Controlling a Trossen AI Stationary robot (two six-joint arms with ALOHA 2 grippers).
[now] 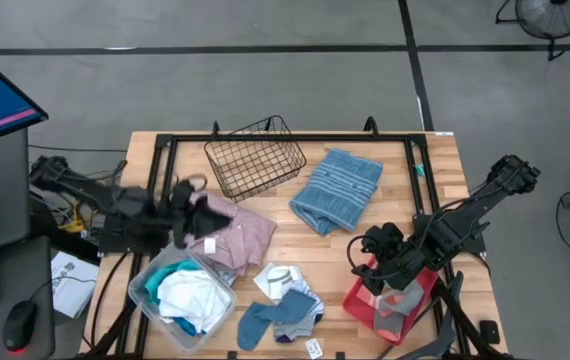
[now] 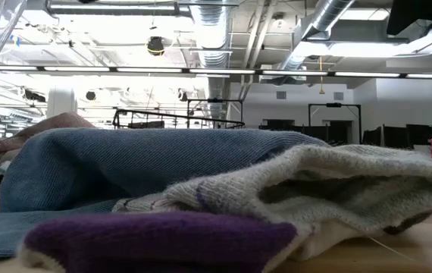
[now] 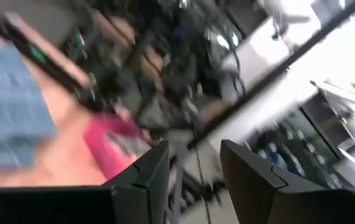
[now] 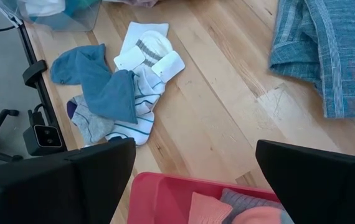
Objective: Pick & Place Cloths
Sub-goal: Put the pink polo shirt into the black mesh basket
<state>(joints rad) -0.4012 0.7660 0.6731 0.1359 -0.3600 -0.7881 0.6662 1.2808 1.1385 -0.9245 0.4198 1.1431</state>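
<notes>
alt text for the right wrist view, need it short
The open right gripper hovers over a red tray holding coral and grey socks. Beyond lie a pile of blue and white socks and a grey-blue striped towel on the wooden table.

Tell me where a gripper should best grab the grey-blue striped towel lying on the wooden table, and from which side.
Probably at the bunched fold of the grey-blue striped towel on its corner nearest the red tray, coming straight down from above. That edge is doubled over and raised, giving the fingers something to pinch, while the rest lies flat on the wooden table. The open right gripper hovers closest.
</notes>
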